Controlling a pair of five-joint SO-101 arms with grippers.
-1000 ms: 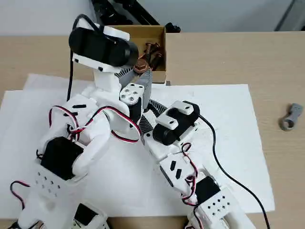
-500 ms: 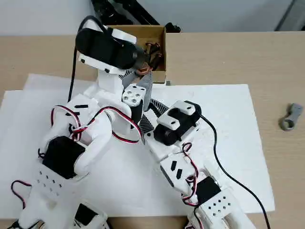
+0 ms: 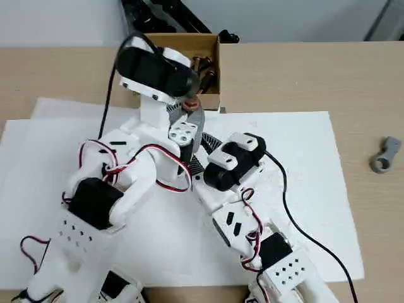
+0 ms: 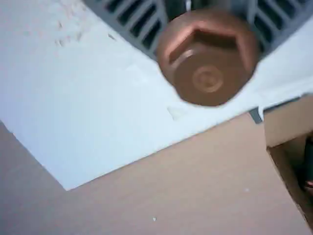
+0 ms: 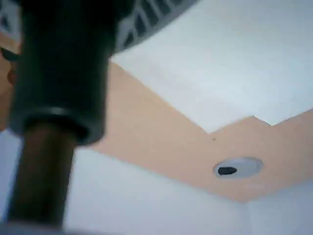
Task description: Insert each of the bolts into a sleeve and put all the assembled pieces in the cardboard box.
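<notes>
Since 1 second ago the left arm has swung right and drawn back, bringing the copper bolt (image 4: 208,63) from the cardboard box (image 3: 218,69) rim to the edge of the white paper (image 3: 297,151). The left gripper (image 3: 192,110) is clamped on the bolt, whose hex head faces the wrist camera. The right gripper (image 3: 202,142) sits just beside it. A black sleeve (image 5: 63,68) with a brown shaft (image 5: 41,171) is close to the right wrist camera. I cannot tell whether it is gripped.

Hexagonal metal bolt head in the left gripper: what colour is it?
Coppery brown. The hexagonal metal bolt head shows best in the left wrist view.
</notes>
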